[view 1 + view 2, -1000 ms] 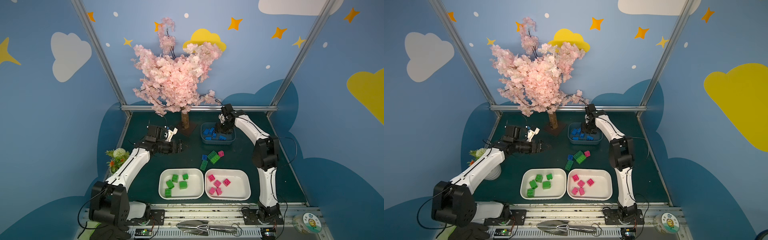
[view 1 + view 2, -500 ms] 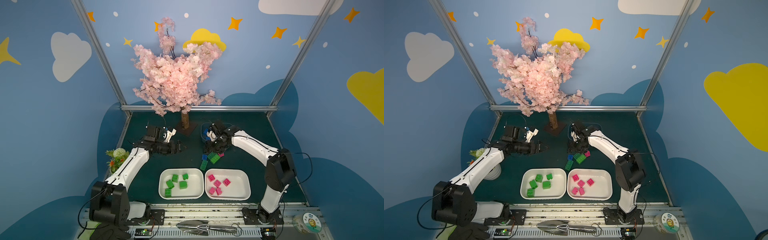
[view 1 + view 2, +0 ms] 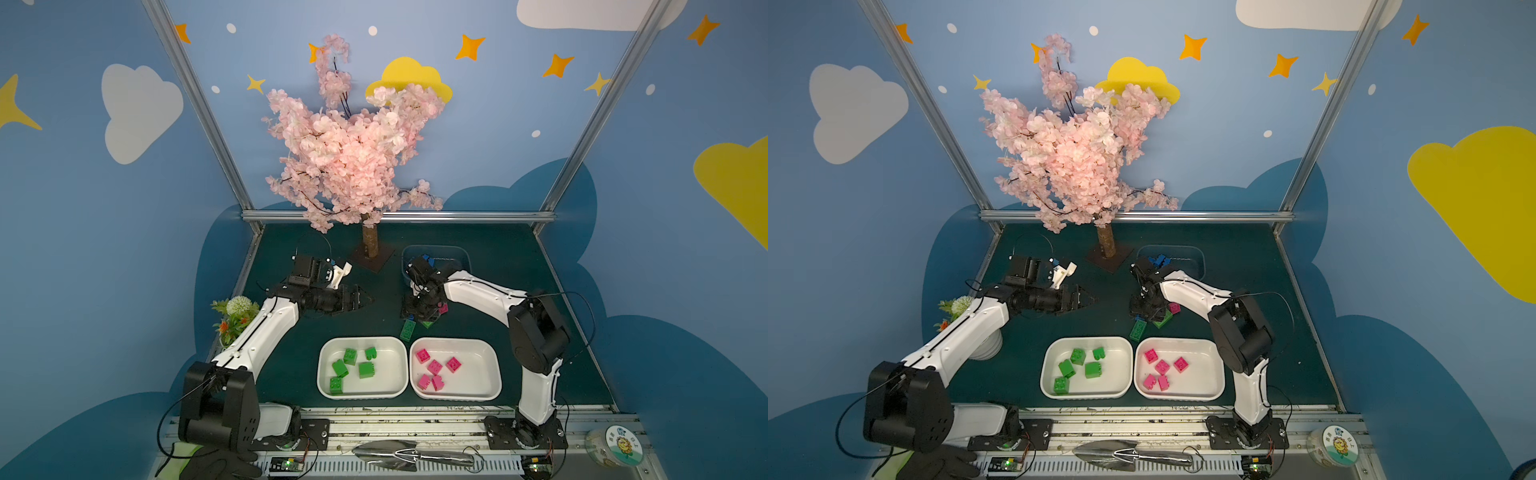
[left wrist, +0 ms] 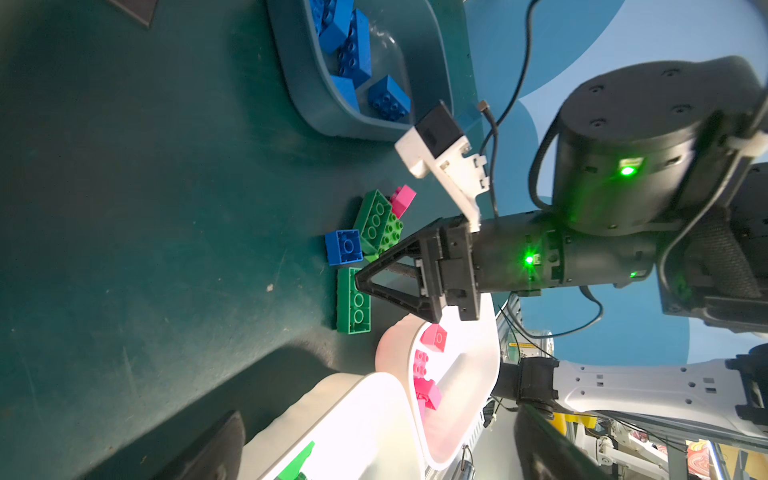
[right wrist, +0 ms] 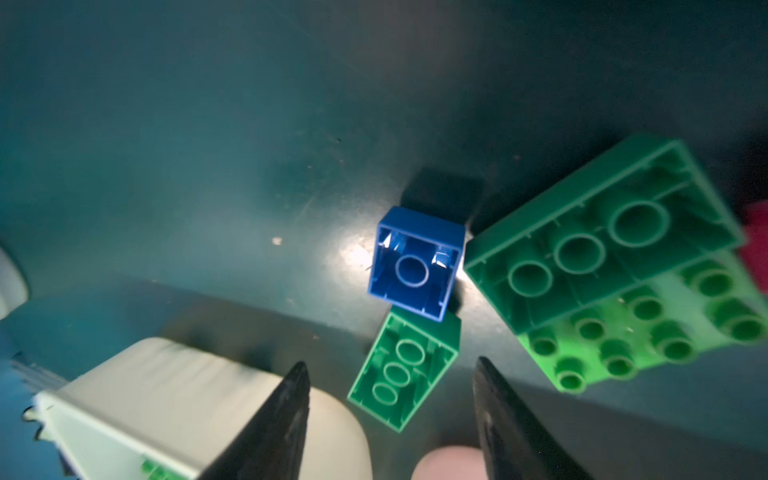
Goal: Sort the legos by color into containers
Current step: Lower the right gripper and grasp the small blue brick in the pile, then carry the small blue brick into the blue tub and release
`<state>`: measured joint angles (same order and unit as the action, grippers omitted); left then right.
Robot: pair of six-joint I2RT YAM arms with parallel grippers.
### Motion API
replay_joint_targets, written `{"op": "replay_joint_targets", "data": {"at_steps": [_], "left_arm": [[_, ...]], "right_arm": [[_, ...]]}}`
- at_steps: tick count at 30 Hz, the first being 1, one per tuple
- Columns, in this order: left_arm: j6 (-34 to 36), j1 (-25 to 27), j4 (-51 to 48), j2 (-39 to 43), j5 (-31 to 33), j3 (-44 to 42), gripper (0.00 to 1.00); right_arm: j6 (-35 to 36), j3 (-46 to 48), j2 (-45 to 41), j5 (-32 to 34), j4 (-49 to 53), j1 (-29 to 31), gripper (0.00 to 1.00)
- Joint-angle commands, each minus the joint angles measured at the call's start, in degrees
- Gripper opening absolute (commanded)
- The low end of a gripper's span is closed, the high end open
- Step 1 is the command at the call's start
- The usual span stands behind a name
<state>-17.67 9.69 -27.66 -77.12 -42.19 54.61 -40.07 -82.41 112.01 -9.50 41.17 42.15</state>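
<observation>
1. We see the right gripper [image 5: 390,365] has swung from the tub [image 4: 316,112] back over the loose bricks [image 4: 376,224] on the mat [image 3: 498,291]. Its jaws stand apart and empty.
2. Under it a blue brick [image 5: 415,266] touches a long green brick [image 5: 405,370].
3. The left gripper [image 3: 366,299] hangs with its jaws wide apart, holding nothing.
4. We judge one drop-off finished and the next pick starting.

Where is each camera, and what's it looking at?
Both top views: high up, looking down on the dark green table; left arm and right arm show.
Left wrist: low, sideways toward the right gripper.
Right wrist: straight down at a small blue square plastic brick, between its own black fingers.
Both wrist views share that brick.
</observation>
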Motion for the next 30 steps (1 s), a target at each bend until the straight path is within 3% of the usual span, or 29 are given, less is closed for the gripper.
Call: {"op": "replay_joint_targets", "data": {"at_steps": [1, 11, 20, 24, 30], "left_arm": [[1.68, -0.54, -0.84, 1.61, -0.08, -0.38, 0.99], [2.09, -0.62, -0.79, 1.46, -0.16, -0.82, 0.99], [1.54, -0.64, 0.09, 1.32, -0.7, -1.15, 0.99], [1.11, -0.64, 0.69, 1.45, -1.1, -1.25, 0.99], [0.07, -0.56, 1.62, 0.97, -2.58, -0.69, 0.99]], "right_arm": [[-0.4, -2.45, 1.62, 3.97, 1.58, 0.55, 0.62], [1.84, -7.37, 7.27, 5.96, 2.04, 0.56, 0.55], [3.08, -10.3, 10.54, 9.57, 4.89, 1.24, 0.37], [4.27, -10.02, 7.54, 10.05, 4.69, 0.72, 0.25], [6.21, -9.42, -1.69, 11.03, 6.11, -2.17, 0.23]]}}
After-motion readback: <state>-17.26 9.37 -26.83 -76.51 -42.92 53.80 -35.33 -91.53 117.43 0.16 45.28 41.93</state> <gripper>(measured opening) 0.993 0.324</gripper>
